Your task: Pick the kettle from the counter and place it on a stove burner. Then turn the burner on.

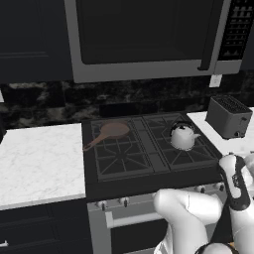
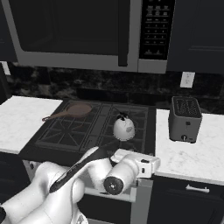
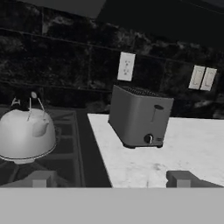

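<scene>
The small silver-white kettle (image 1: 182, 136) (image 2: 124, 127) (image 3: 27, 133) stands upright on the black grate of a right-hand stove burner (image 1: 192, 155) (image 2: 133, 141). The narrow white marble counter (image 1: 224, 145) (image 2: 192, 153) (image 3: 188, 148) lies to the right of the cooktop. In the hand view my gripper (image 3: 110, 179) is open with nothing between its fingers. It is low at the stove's front right. The kettle is ahead of it on the left, and they are apart.
A boxy grey toaster (image 1: 228, 116) (image 2: 185, 118) (image 3: 140, 116) sits on the narrow counter. A copper frying pan (image 1: 113, 131) (image 2: 76, 109) rests on the rear left burner. Knobs (image 1: 124, 202) line the stove front. A microwave (image 1: 149, 34) hangs overhead. A wider marble slab (image 1: 39, 158) lies left.
</scene>
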Available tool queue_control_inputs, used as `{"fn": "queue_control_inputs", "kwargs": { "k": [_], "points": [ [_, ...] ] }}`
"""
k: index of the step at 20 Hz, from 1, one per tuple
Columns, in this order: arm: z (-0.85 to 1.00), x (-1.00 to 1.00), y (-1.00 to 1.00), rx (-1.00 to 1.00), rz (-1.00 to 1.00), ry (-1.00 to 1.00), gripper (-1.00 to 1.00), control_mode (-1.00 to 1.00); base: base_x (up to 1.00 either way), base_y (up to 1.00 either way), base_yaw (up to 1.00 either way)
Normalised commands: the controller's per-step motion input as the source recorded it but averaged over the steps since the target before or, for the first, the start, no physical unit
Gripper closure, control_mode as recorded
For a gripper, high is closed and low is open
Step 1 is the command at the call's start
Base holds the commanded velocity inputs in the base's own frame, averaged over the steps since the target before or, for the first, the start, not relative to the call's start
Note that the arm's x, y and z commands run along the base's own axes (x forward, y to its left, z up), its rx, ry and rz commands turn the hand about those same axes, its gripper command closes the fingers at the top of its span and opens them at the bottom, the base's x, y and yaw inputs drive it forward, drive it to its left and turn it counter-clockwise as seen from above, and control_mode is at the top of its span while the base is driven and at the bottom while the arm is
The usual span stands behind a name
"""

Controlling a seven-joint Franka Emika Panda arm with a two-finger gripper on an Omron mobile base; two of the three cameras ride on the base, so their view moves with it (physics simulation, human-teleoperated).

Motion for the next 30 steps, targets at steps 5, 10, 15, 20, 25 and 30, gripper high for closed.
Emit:
{"fn": "queue_control_inputs", "kwargs": {
  "k": [5, 10, 15, 20, 25, 30],
  "points": [
    [-0.96, -0.87, -0.58, 0.10, -0.06, -0.16, -1.00, -1.00, 0.00, 0.00, 0.00],
    [-0.45, -0.06, -0.39, 0.11, 0.03, -0.16, -1.00, -1.00, 0.00, 0.00, 0.00],
    [-0.66, -0.18, 0.08, 0.00, 0.29, -0.11, -1.00, -1.00, 0.00, 0.00, 0.00],
    [-0.50, -0.20, 0.19, -0.09, 0.28, -0.11, -1.00, -1.00, 0.00, 0.00, 0.00],
    [-0.28, 0.02, 0.14, -0.14, 0.01, -0.03, -1.00, -1.00, 0.00, 0.00, 0.00],
    [-0.18, 0.10, 0.47, -0.11, -0.01, 0.00, -1.00, -1.00, 0.00, 0.00, 0.00]
  ]
}}
